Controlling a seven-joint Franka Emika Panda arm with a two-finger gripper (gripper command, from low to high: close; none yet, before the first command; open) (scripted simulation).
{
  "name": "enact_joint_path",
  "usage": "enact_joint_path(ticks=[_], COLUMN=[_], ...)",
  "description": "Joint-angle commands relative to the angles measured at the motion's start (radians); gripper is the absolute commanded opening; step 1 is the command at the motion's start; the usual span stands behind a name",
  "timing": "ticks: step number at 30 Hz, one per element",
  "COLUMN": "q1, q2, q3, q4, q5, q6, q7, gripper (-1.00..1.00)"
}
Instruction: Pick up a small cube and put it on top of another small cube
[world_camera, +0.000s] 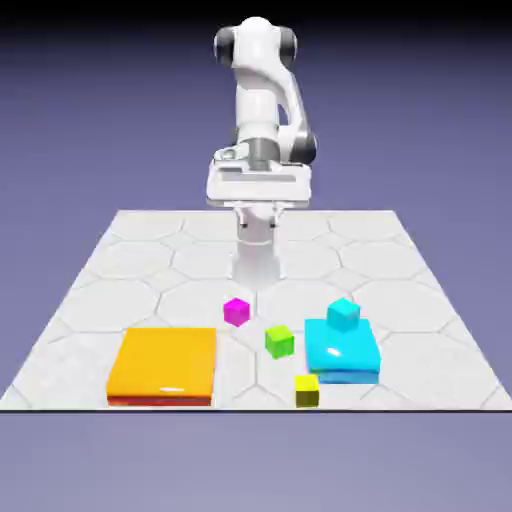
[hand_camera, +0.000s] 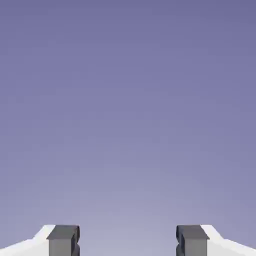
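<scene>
Magenta, lime and yellow small cubes sit loose on my worktop (world_camera: 150, 250) in the lower middle of the exterior view: the magenta cube (world_camera: 236, 311) highest, the lime cube (world_camera: 279, 341) below and right of it, the yellow cube (world_camera: 307, 389) lowest, near the front edge. A cyan cube (world_camera: 343, 314) rests on a cyan slab (world_camera: 340, 352) at lower right; an orange slab (world_camera: 164, 365) lies at lower left. I see the arm (world_camera: 262, 110) folded up at top centre, well apart from every cube. My claw (hand_camera: 127, 241) shows at the hand view's bottom edge, fingers (hand_camera: 63, 240) apart, nothing between them, only backdrop beyond.
</scene>
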Motion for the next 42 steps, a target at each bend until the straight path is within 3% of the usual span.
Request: enact_joint_path(ticks=[1, 14, 25, 26, 37, 42], q1=[0.011, 0.150, 0.050, 0.050, 0.150, 0.197], q2=[0.030, 0.408, 0.709, 0.709, 0.408, 0.445], q3=[-0.036, -0.495, -0.237, -0.237, -0.495, -0.358], q4=[-0.009, -0.123, -0.115, -0.115, -0.123, -0.019], q5=[0.007, 0.098, 0.519, 0.519, 0.098, -0.013], q6=[-0.041, -0.555, -0.324, -0.324, -0.555, -0.620], q7=[0.019, 0.258, -0.034, -0.034, 0.258, 0.084], gripper=[0.00, 0.00, 0.00, -1.00, -1.00, -1.00])
